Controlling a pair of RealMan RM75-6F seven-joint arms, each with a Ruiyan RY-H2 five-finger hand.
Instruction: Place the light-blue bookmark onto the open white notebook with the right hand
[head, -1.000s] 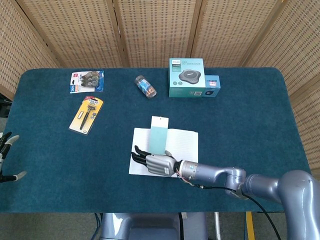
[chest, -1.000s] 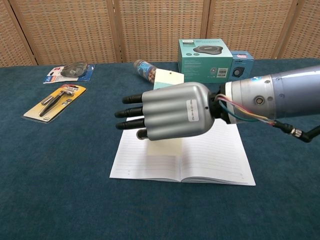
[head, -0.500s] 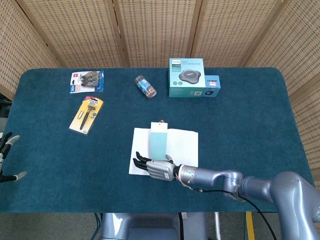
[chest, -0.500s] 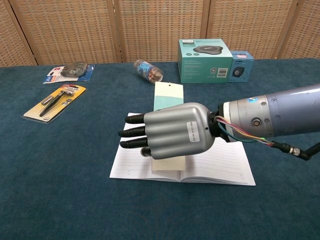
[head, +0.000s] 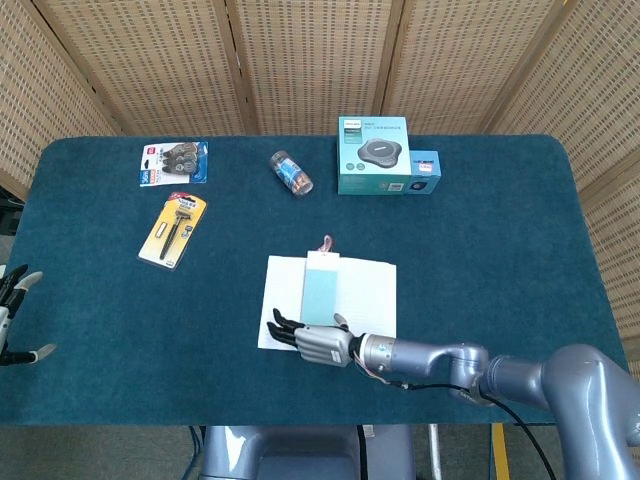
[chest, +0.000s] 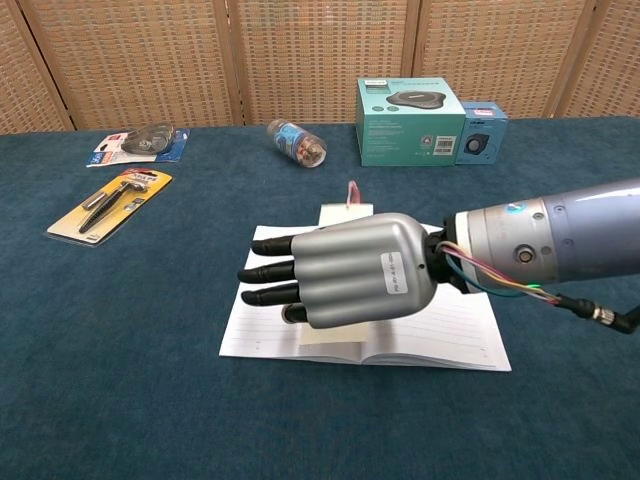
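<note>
Across the lower middle of the head view, the open white lined notebook (head: 345, 296) is lying flat, the light-blue paper bookmark (head: 320, 290) resting on its left page. Both views are showing the silver right hand (chest: 345, 271) hovering, fingers straight and slightly apart, holding nothing. At the head view's left edge, the left hand (head: 14, 318) is barely showing, fingers apart.
</note>
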